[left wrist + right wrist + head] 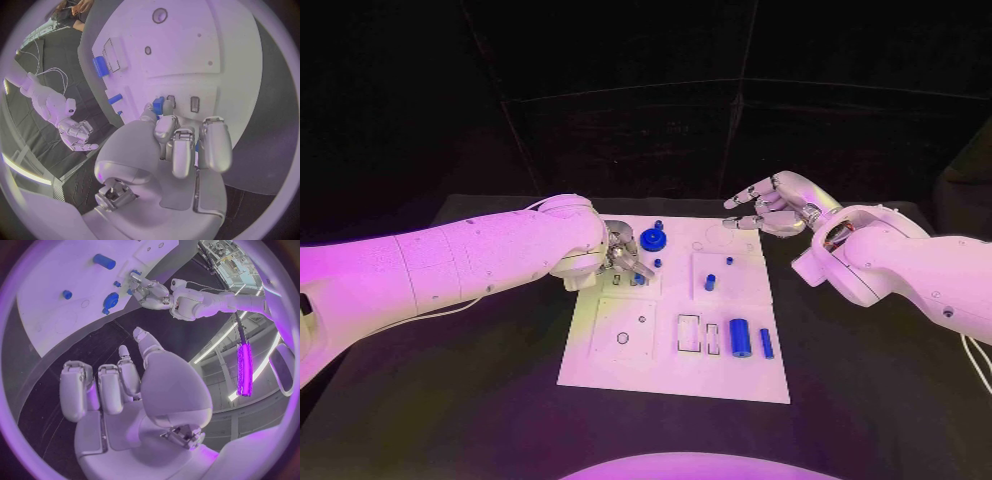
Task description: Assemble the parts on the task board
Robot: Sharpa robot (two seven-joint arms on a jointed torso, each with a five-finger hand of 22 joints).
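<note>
Silver fingers of my left hand [620, 260] curled down over a small blue part [158, 105] on the task board [668, 370]; whether they gripped it I couldn't tell. My right hand [776, 208] hovered loosely spread, holding nothing, at the board's far right corner.

The right hand [134, 390] hangs above the dark surface [75, 365], its fingers [75, 390] a little curled and holding nothing. Beyond it lies the white task board [56, 285] with blue parts: a cylinder [104, 261], a round part [110, 301], a small peg [67, 294]. The left hand [149, 292] hovers over the board's left part
</note>
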